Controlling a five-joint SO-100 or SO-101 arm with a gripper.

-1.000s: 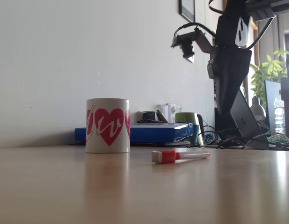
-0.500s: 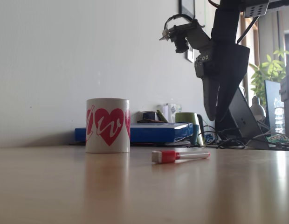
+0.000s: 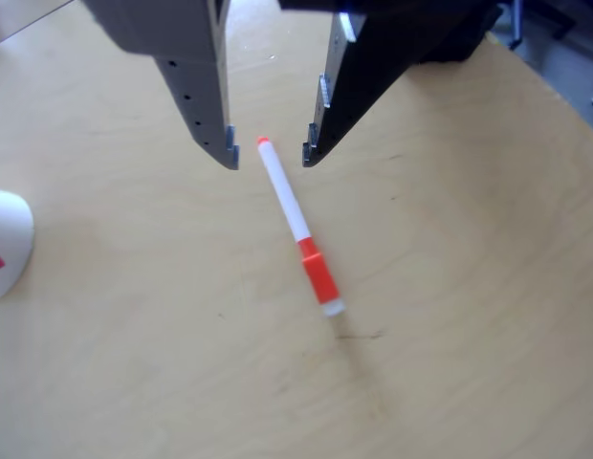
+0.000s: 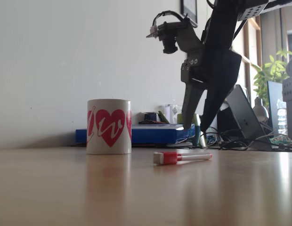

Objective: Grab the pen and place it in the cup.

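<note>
- The table [image 4: 136,197] fills the near field of the fixed view; its wooden surface carries both task objects.
- The pen [image 4: 182,157] lies flat on the table, well apart from the cup, with its red cap toward the cup side in the fixed view.
- The cup [image 4: 109,126] stands upright on the table, left of the pen in the fixed view, opening upward.
- The gripper [image 4: 194,127] hangs above the pen with its jaws open and empty; the fingertips are clear of the table.
- Judged step: descent onto the pen. For a sound grasp, the open jaws should straddle the white barrel, not the tip, and should close across the pen's width.
- In the other view, the pen [image 3: 298,224] runs diagonally and the gripper [image 3: 269,156] brackets only its red-tipped end. A shift toward the cap would likely give a more balanced hold.
- The other view shows the pen's angle and, like the fixed view, the gap between the jaws. The cup [image 3: 8,244] appears there as a partial edge at the left.
- The fixed view shows the gripper's height above the table and the cup's full side.
- Farthest back in the fixed view stand a blue box [image 4: 158,133] and a plant [image 4: 273,70].
</note>
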